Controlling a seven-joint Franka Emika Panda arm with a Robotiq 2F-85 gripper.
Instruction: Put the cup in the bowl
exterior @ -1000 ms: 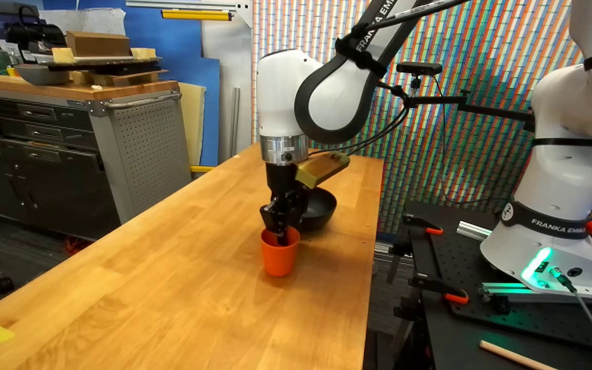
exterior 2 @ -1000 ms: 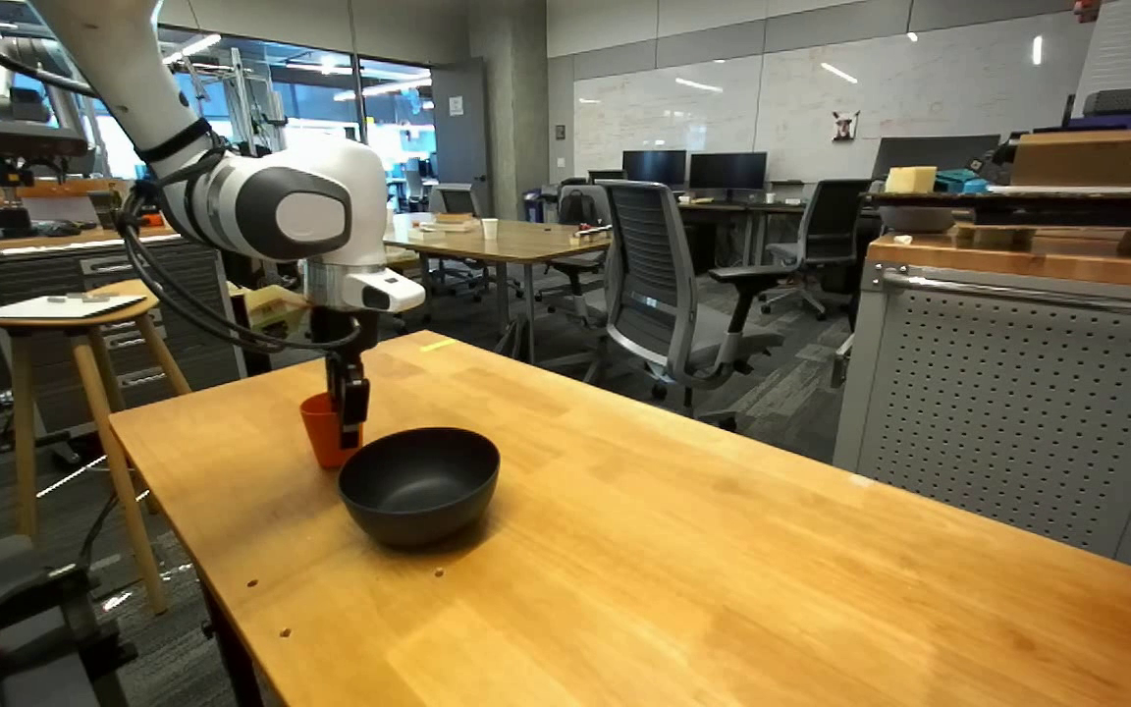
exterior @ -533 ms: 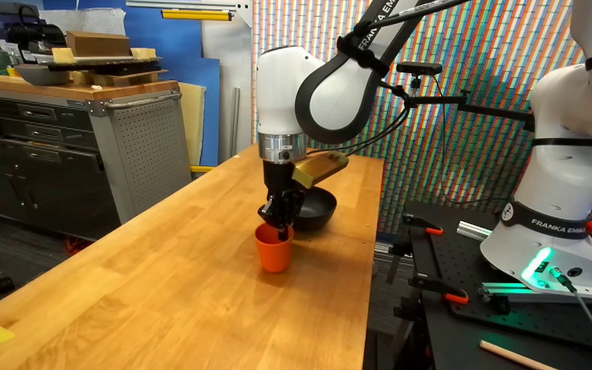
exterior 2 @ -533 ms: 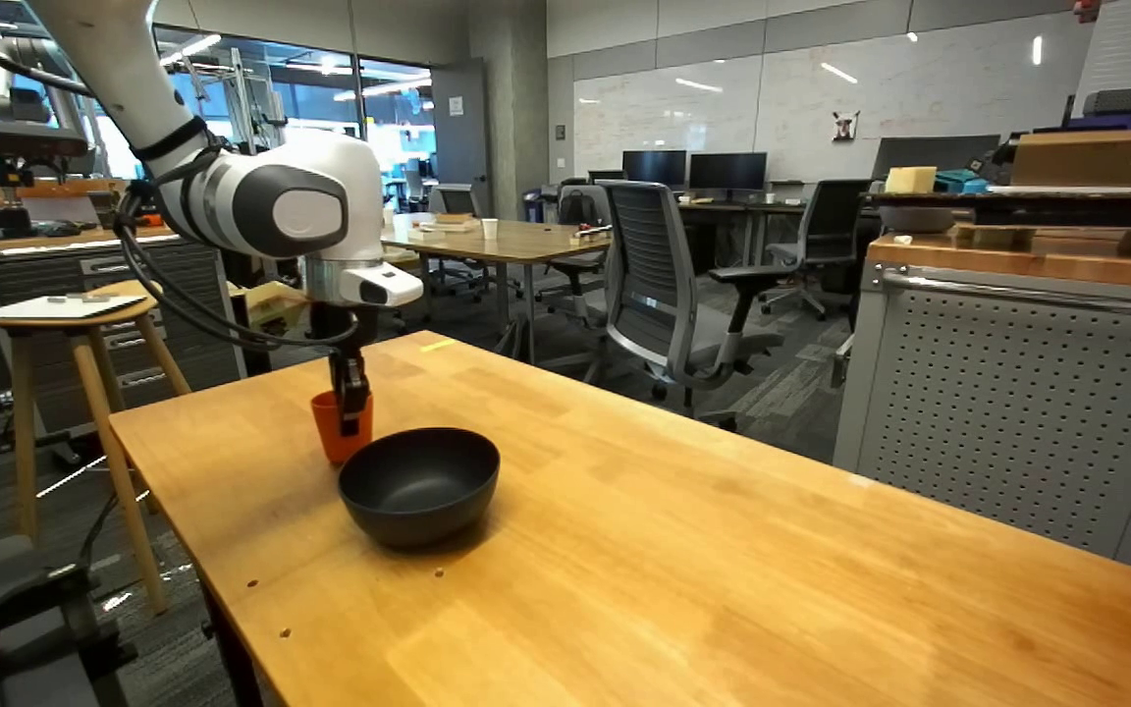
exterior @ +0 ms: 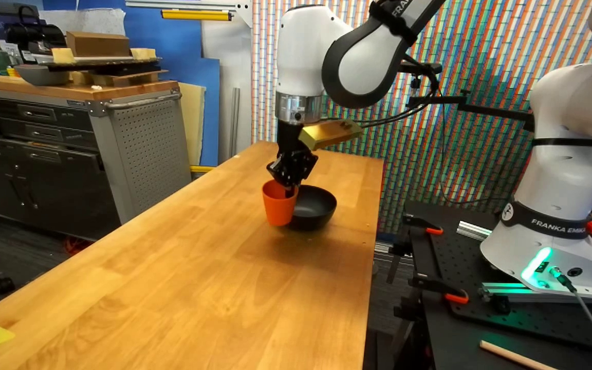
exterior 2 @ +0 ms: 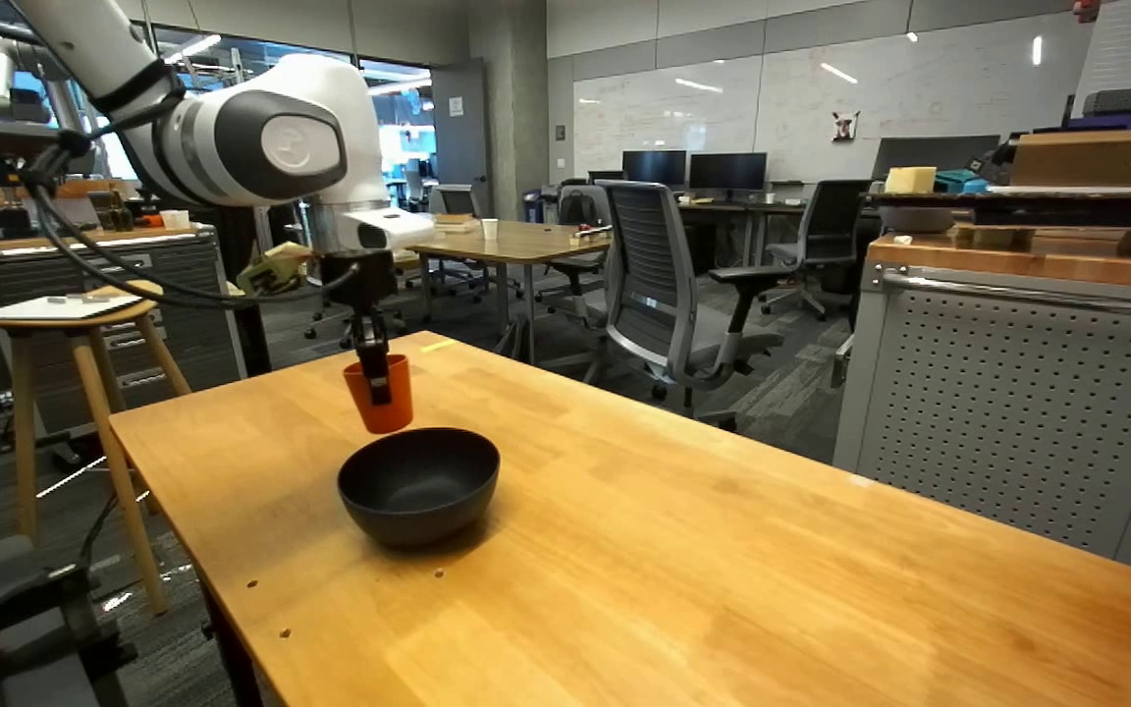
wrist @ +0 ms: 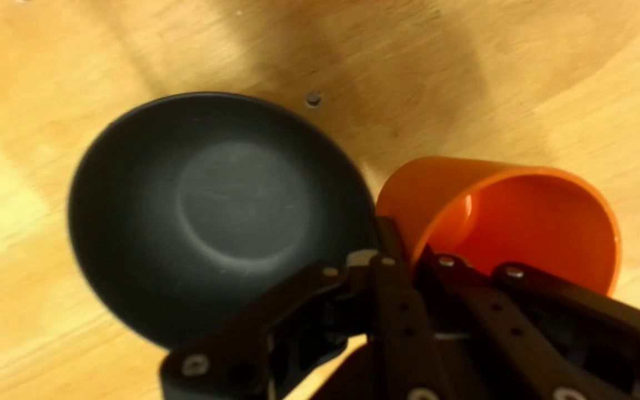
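Wrist view: the claw (wrist: pixel 413 255) pinches the wall of the orange-red cup (wrist: pixel 498 216), one finger (wrist: pixel 398 289) outside and its partner inside the mouth, the two parted only by the wall itself. Just beside the cup, the black bowl (wrist: pixel 231 194) shows its round floor. In both exterior views I see the cup held in the air above the bench (exterior: pixel 198 277), mouth up and leaning slightly. It hangs next to the bowl, on the side toward a short edge of the bench; near a corner of that edge lies a yellow strip (exterior 2: pixel 438 345). Whether the cup touches or overhangs the bowl's rim, I cannot tell. The bowl stands upright on the bench, nearer the long edge facing the arm's base (exterior: pixel 573 254) than the opposite long edge. In an exterior view the white arm (exterior 2: pixel 276 142) reaches in across that nearer edge, claw pointing down.
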